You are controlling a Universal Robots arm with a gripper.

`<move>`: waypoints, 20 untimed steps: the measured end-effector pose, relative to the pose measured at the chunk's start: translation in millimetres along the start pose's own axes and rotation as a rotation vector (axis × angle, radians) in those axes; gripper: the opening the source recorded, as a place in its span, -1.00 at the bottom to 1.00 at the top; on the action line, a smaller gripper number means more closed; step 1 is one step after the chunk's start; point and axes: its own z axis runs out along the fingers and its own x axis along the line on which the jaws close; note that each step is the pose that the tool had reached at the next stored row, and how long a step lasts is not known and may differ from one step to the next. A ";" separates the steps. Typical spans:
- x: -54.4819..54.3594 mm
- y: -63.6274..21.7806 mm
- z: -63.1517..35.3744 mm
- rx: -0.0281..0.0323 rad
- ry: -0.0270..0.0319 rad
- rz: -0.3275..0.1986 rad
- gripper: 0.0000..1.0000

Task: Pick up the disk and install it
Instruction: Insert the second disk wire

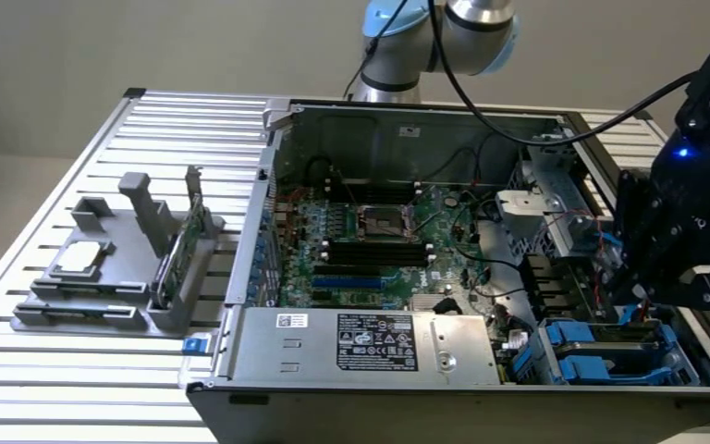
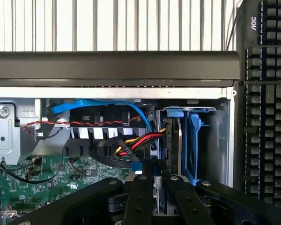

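Soft, even light falls from above on my scene; the slatted worktop (image 1: 71, 139) shines pale, almost washed out toward the exterior view's left. The open computer case (image 1: 392, 120) keeps its inner corners in shadow. A small blue light (image 1: 683, 153) glows on my dark wrist. In the wrist view, the worktop slats beyond the case glare white, the case's interior sits dim, and my gripper (image 2: 154, 206) looms black and slightly soft up close.

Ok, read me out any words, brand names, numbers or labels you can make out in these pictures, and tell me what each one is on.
"AOC": on the black keyboard, at its corner, in the wrist view.
White and black sticker on the silver metal power supply box: print too small to read.
Small white label beside it: unreadable.
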 end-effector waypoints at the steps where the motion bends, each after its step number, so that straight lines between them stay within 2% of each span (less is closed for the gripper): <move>1: -1.5 0.0 0.8 0.0001 0.0058 0.000 -0.67; 6: -9.9 0.1 4.7 0.0004 0.0428 0.003 -0.67; 8: -13.4 0.1 6.4 0.0005 0.0544 0.004 -0.67; 13: -20.9 0.0 9.9 0.0006 0.0725 0.006 -0.67; 16: -24.3 -0.1 11.4 0.0008 0.0872 0.006 -0.67; 20: -27.9 -0.3 13.9 0.0010 0.1000 0.006 -0.67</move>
